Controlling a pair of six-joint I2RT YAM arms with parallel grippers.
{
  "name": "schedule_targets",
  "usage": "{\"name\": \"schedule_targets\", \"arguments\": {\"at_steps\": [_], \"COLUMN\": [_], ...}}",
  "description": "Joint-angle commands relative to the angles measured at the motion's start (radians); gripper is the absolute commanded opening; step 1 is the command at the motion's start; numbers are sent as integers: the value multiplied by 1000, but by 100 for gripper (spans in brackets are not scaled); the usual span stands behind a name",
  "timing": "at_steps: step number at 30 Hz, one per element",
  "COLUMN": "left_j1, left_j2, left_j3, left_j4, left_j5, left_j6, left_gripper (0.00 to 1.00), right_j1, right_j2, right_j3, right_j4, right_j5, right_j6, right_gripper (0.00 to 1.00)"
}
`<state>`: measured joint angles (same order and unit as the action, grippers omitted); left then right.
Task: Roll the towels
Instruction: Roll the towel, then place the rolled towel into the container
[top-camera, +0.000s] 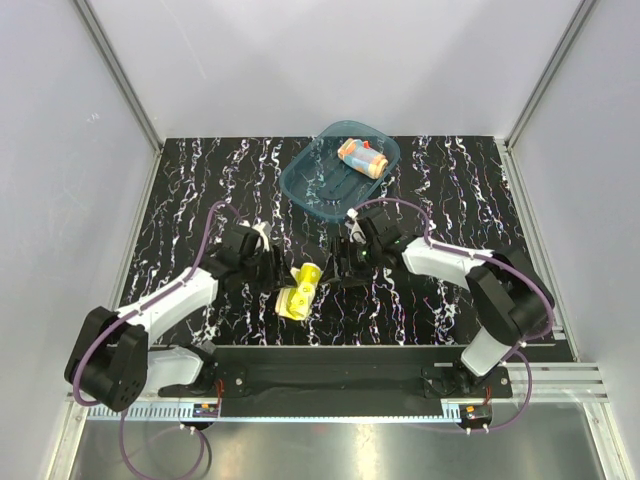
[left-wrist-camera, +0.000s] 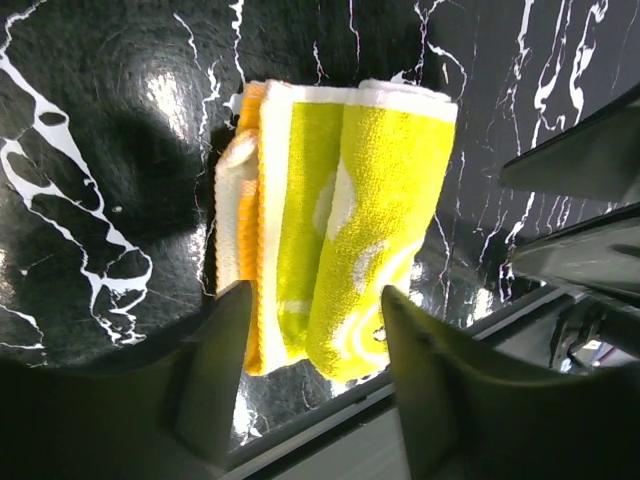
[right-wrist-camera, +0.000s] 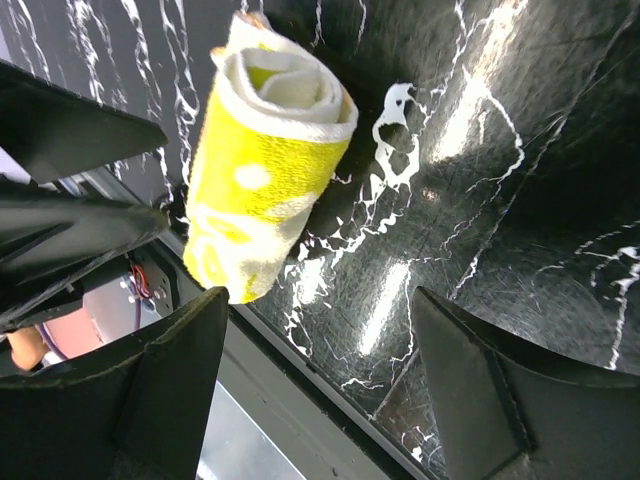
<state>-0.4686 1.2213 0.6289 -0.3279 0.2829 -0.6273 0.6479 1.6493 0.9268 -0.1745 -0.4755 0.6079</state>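
Plainly spread wide on the left gripper (left-wrist-camera: 320, 365), with fingers (left-wrist-camera: 215, 370) flanking the near end of the bright yellow towel (left-wrist-camera: 340, 220) and not seen to pinch it; likewise parted on the right gripper (right-wrist-camera: 320, 375), gripping nothing, with that same towel just beside one finger. Outward from both, only partly rolled up and lying on the black marbled table (top-camera: 200, 200) between the two arms, near the front edge. Farther back, a second roll, the light blue towel (top-camera: 362, 156) with orange dots, inside the teal tub (top-camera: 300, 190), well apart from either gripper.
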Motion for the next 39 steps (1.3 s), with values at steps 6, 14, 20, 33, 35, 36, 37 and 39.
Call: {"name": "schedule_targets", "arguments": {"at_steps": [6,14,20,33,35,36,37,39], "left_j1": [-15,-64,-122,-139,-139,-139,-139,-139], "left_j2": [-11,125,228,261,248,245,244,236], "left_j3": [87,137,158,134,132,132,134,135], "left_j4": [4,-33,-46,-40,-45,-43,-46,-39], "left_j5": [-10,-59,-149,-235,-244,-238,-238,-214], "left_j6": [93,124,135,83,77,80,78,78], "left_gripper": [99,99,99,28,5,0,0,0], "right_j1": [13,12,10,-2,-4,-5,-5,-16], "right_j2": [29,1,-6,3,4,7,7,-2], "right_j3": [-11,-9,-8,-17,-17,-17,-16,-16], "right_j4": [59,18,-19,-28,-25,-26,-26,-37], "right_j5": [-32,18,32,38,38,40,40,47], "right_j6": [13,3,-22,-34,-37,-37,-39,-42], "right_gripper": [81,81,81,81,81,81,80,80]}}
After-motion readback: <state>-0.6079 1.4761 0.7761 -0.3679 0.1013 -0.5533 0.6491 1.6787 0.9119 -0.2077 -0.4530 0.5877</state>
